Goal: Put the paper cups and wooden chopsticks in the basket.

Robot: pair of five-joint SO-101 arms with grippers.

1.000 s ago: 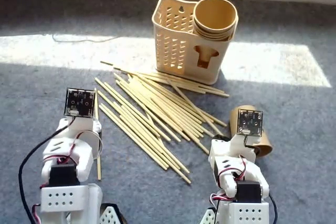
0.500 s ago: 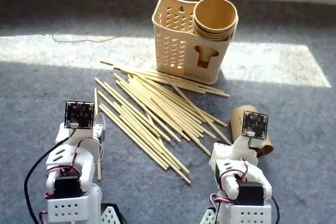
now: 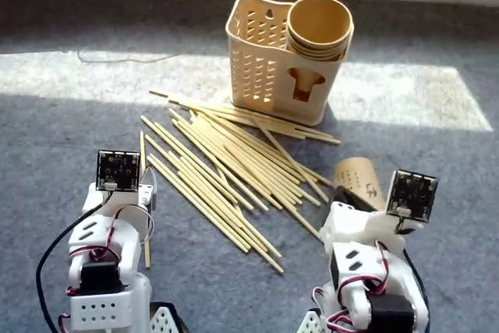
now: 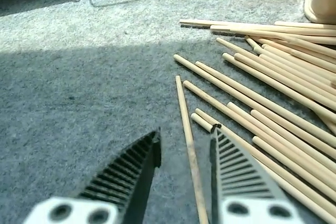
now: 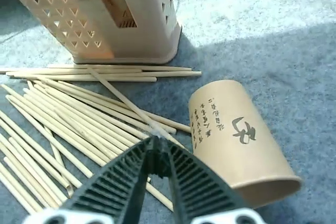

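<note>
The task stood only partly done. A stack of paper cups (image 3: 318, 25) sat nested in one compartment of the basket (image 3: 261, 68), well ahead of both grippers. As far as could be judged, nothing else had gone in (no stick ends rose above the rim of the other compartment, though its floor was hidden).

One loose cup (image 5: 236, 135) lay on its side on the carpet (image 3: 62, 138), just beside the tip of the right gripper (image 5: 157, 141). That gripper was clenched, its fingertips pressed together with nothing between them. Whether it brushed the cup's wall could not be told.

The wooden chopsticks (image 3: 234, 169) were all outside the basket. Most lay fanned in a loose pile between the two grippers and the basket's foot, and a few rested close against its base. A lone chopstick (image 4: 187, 135) lay apart from the pile, running lengthwise between the spread fingers of the left gripper (image 4: 185, 132). That gripper was released and straddled the stick without pinching it.

So what was left was the larger share: the fallen cup to join the stack, and every chopstick to be lifted in. The fallen cup looked the likeliest to go first.
</note>
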